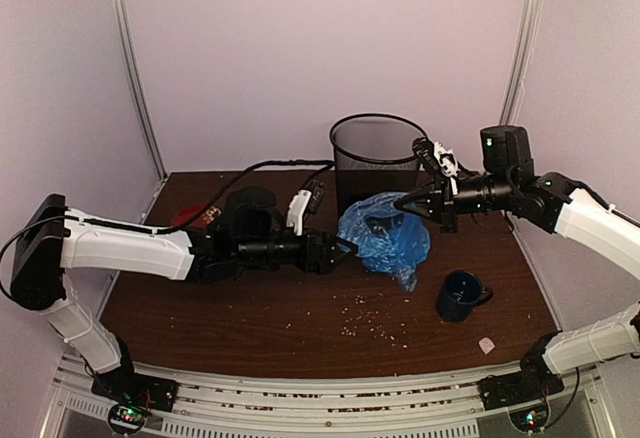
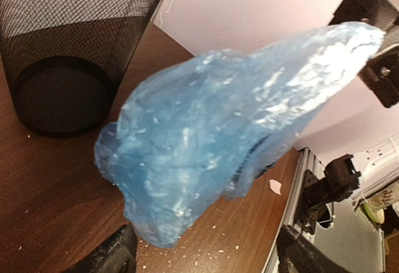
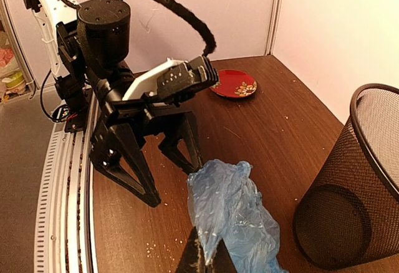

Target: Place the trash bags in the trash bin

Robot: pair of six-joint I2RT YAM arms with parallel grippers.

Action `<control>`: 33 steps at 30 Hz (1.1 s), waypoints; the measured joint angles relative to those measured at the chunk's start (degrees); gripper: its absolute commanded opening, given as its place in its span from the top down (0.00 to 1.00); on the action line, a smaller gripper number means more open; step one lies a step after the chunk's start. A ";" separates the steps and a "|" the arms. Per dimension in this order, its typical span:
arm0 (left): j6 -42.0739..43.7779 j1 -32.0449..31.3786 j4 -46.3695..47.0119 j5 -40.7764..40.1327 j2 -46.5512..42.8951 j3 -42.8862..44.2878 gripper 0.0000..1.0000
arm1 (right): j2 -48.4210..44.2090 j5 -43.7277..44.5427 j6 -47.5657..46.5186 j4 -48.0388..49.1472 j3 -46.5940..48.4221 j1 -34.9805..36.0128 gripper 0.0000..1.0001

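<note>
R hand (image 1: 405,201) was clenched on the bag (image 1: 383,236) at its top corner; the bag hung below it, w/ the bin (image 1: 377,163) just beyond. L hand (image 1: 340,250) was released, close beside the film. I judged it v. light, limp and slippery, so I'd pinch bunched folds.

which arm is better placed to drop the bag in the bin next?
Right, probably. The right claw is shut on the trash bag, holding it up in front of the trash bin. The left claw stands open by the bag, gripping nothing.
</note>
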 measured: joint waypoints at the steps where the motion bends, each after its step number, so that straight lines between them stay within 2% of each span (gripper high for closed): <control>1: 0.24 -0.31 -0.57 -1.68 0.94 0.74 0.29 | 0.00 -0.02 0.17 -0.04 0.00 0.00 1.00; 4: 1.33 -0.70 -1.81 -6.38 3.39 3.02 0.38 | 0.00 -0.26 0.33 -0.26 0.00 0.00 1.00; 8: 3.74 -0.70 -2.69 -11.02 5.42 5.01 0.40 | 0.00 -0.85 0.24 -1.22 0.00 0.00 1.00; 12: 6.03 -0.70 -3.48 -14.78 7.82 7.80 0.27 | 0.07 -1.31 -0.98 -3.10 0.02 0.00 1.00; 16: 9.01 -0.70 -5.07 -17.49 8.50 9.16 0.24 | 0.46 -2.01 -2.64 -5.86 0.20 0.00 1.00; 22: 17.97 -1.88 -6.23 -14.34 6.91 8.85 0.24 | 2.45 -2.43 -5.90 -10.03 1.75 0.00 1.00; 29: 28.74 -4.96 -5.95 -6.47 -1.92 4.85 0.24 | 8.46 -5.33 -13.68 -18.10 7.37 0.20 1.00; 33: 32.57 -4.85 -6.38 -2.91 -2.71 4.94 0.25 | 11.26 -6.32 -16.87 -22.10 10.32 1.53 1.00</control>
